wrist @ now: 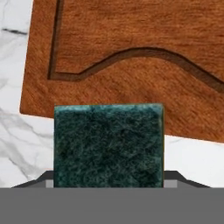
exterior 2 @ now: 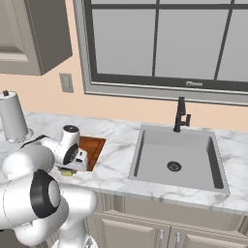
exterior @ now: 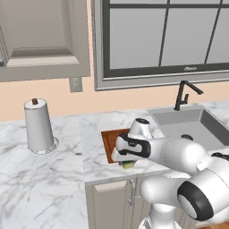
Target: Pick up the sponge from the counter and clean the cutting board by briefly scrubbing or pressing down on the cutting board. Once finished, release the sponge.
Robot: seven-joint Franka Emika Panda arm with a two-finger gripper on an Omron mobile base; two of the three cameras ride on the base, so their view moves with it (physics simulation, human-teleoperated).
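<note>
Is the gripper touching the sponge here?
Touching. In the hand view the sponge sits between the gripper fingertips, just off the cutting board.

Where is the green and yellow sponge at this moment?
The small green-topped yellow sponge sits under the robot's hand at the near edge of the reddish-brown wooden cutting board, left of the sink, above the white marble counter.

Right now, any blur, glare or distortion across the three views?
Left base view: soft, flat light, faint shadow beside the paper towel roll. Right base view: no glare on the sink. Hand view: sponge looms large up close, cutting board grain crisp.
</note>
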